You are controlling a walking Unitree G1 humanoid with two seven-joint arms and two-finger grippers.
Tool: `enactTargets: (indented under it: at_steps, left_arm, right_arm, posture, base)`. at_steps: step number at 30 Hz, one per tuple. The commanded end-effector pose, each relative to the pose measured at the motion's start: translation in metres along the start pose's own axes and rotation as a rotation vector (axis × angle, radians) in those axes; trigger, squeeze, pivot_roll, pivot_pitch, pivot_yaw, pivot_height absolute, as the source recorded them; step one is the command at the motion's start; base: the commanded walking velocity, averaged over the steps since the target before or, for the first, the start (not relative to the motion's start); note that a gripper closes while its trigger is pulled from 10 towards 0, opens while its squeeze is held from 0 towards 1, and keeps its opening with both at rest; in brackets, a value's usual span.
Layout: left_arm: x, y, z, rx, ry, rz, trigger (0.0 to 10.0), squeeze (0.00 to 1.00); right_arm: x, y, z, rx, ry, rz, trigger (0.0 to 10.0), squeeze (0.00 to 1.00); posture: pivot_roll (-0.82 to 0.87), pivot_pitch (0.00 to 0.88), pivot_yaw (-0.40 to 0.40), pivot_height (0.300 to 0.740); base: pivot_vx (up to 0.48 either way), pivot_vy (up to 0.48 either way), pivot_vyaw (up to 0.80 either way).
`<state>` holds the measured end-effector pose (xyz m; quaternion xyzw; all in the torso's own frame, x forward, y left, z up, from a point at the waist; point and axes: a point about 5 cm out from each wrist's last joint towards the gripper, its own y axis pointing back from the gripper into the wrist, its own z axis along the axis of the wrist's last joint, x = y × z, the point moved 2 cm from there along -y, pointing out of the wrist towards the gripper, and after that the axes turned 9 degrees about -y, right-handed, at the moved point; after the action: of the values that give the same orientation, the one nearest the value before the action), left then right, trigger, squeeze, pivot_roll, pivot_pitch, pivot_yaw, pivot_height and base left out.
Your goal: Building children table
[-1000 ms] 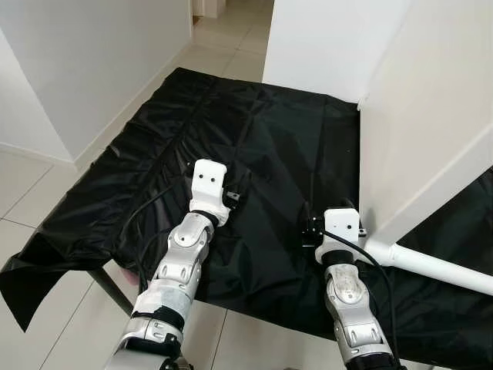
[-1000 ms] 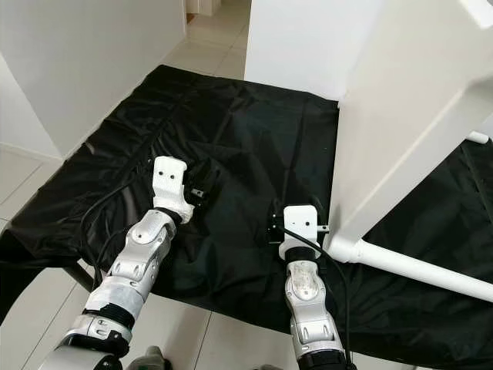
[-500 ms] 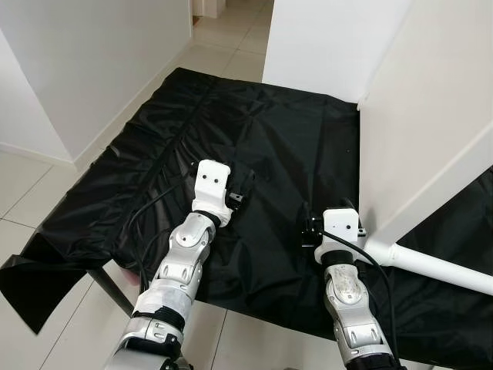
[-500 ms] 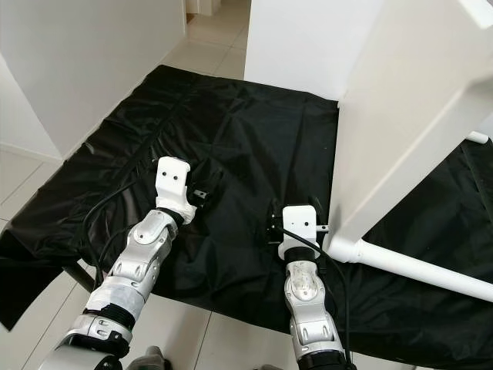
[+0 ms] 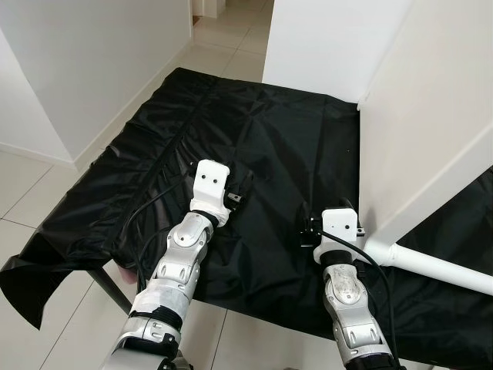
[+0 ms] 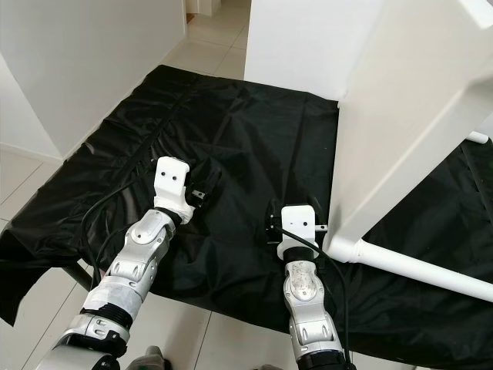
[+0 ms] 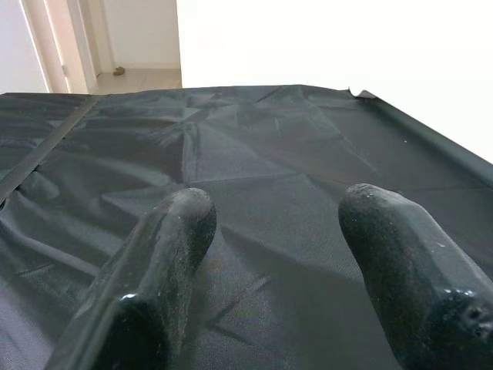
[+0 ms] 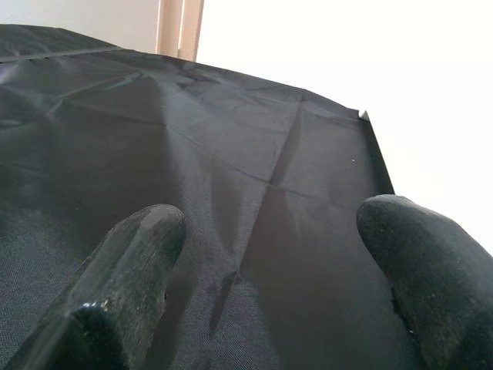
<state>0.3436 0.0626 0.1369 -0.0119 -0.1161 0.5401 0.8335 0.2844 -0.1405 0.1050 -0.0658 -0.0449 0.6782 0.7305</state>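
Right now both my left pincer (image 7: 269, 254) and right pincer (image 8: 269, 285) hover released over the black-draped bench (image 5: 254, 139), the white tabletop (image 5: 431, 116) tipped beside its leg (image 5: 439, 266), so careless reaching could snag cloth

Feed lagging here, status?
Left gripper and right gripper open, empty, low over the black sheet. White tabletop on edge, leg attached, beside the right gripper. Nothing between.
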Motion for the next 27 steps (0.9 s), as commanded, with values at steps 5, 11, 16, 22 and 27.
enactTargets:
  at_steps: [5,11,16,22,27]
  left_arm:
    - [-0.0022,0.0001,-0.0005,-0.006,-0.010,0.003,10.0,0.00]
    - [-0.0022,-0.0002,-0.0002,-0.007,-0.012,0.002,10.0,0.00]
    - [-0.0016,-0.0007,0.0000,-0.008,-0.015,0.002,10.0,0.00]
    - [-0.0013,-0.0004,0.0001,-0.009,-0.017,0.002,10.0,0.00]
    - [-0.0013,-0.0008,0.0002,-0.009,-0.019,0.001,10.0,0.00]
  right_arm:
    - [-0.0007,0.0011,-0.0031,0.005,0.019,0.001,10.0,0.00]
    - [-0.0006,0.0008,-0.0032,0.005,0.022,0.003,10.0,0.00]
    - [-0.0002,0.0002,-0.0034,0.004,0.025,0.003,10.0,0.00]
    - [0.0003,0.0001,-0.0031,0.001,0.027,0.003,10.0,0.00]
    - [0.0004,-0.0002,-0.0029,0.000,0.030,0.003,10.0,0.00]
  posture:
    - [0.08,0.000,-0.052,0.740]
    - [0.08,0.000,-0.052,0.740]
    - [0.08,0.000,-0.050,0.740]
    - [0.08,0.000,-0.050,0.740]
    - [0.08,0.000,-0.051,0.740]
  base:
    - [0.000,0.000,0.00]
    - [0.000,0.000,0.00]
    - [0.000,0.000,0.00]
    - [0.000,0.000,0.00]
    - [0.000,0.000,0.00]
